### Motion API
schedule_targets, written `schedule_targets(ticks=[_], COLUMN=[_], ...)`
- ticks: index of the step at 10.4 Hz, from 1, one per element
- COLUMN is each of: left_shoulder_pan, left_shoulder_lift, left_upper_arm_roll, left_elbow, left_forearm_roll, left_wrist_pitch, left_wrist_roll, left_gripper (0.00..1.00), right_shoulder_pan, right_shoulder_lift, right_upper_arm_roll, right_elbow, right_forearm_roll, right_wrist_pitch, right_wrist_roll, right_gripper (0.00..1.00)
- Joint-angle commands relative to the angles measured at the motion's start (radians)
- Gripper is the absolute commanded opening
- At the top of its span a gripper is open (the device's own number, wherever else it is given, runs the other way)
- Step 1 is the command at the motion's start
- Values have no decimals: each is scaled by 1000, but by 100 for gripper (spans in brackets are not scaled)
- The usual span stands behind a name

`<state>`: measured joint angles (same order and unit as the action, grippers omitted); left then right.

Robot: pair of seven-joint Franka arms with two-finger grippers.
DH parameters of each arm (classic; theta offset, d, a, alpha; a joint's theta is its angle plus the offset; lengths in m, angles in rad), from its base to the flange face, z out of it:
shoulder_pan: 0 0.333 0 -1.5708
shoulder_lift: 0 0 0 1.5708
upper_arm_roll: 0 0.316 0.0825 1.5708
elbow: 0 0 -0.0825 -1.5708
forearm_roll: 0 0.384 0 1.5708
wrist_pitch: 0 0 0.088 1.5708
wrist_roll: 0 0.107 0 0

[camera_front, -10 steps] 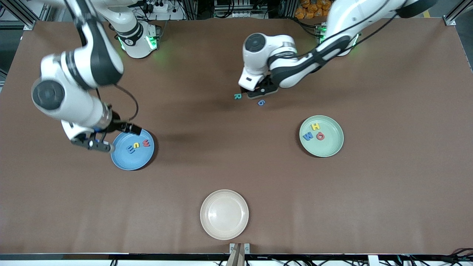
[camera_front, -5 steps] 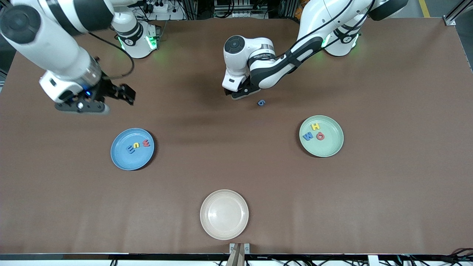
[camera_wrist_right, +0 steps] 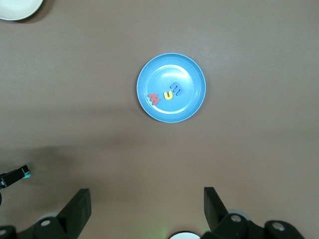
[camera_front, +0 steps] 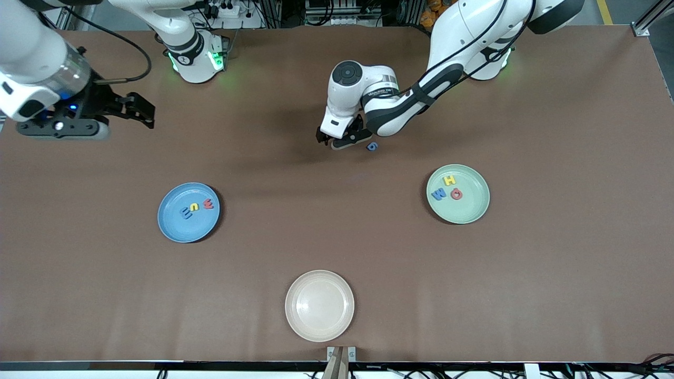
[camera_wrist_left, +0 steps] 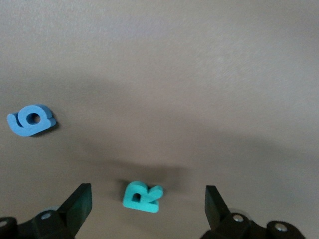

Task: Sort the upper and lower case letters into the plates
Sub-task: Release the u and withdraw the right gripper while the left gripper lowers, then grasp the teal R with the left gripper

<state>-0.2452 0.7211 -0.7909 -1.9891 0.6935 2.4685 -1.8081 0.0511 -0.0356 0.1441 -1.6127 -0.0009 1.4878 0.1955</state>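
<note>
Since the earlier frame, right hand (camera_front: 58,126) withdraws, spread, parked; left hand (camera_wrist_left: 144,206), spread, straddles teal R (camera_wrist_left: 142,196) for pickup

The left arm is bent down toward the middle of the table, and its gripper (camera_front: 342,141) is held low with the fingers (camera_wrist_left: 79,201) spread wide. The right arm is raised at its own end, and its gripper (camera_front: 100,118) is likewise held open in the air.
</note>
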Motion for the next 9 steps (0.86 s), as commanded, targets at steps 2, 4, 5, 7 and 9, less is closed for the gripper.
schedule_targets(ticks=[2, 4, 5, 7, 9], left_shoulder_pan=[-6, -19, -25, -37, -46], left_shoulder_lift=[23, 35, 44, 49, 54], left_upper_arm_roll=[4, 4, 4, 5, 19], left_elbow=[-49, -48, -45, -40, -36], left_forearm_roll=[177, 182, 182, 182, 182], left_wrist_pitch=[55, 56, 55, 55, 53], left_wrist_roll=[-124, -146, -145, -142, -132], left_gripper=[100, 100, 89, 63, 51], right_shoulder_pan=[9, 10, 10, 10, 10], right_shoulder_lift=[13, 17, 17, 17, 17], right_upper_arm_roll=[-17, -17, -18, -17, -17], right_elbow=[43, 42, 40, 40, 40], right_forearm_roll=[12, 12, 12, 15, 15], right_wrist_pitch=[-3, 3, 3, 3, 3], right_wrist_roll=[-13, -11, -11, -10, -7], right_gripper=[100, 100, 100, 100, 100])
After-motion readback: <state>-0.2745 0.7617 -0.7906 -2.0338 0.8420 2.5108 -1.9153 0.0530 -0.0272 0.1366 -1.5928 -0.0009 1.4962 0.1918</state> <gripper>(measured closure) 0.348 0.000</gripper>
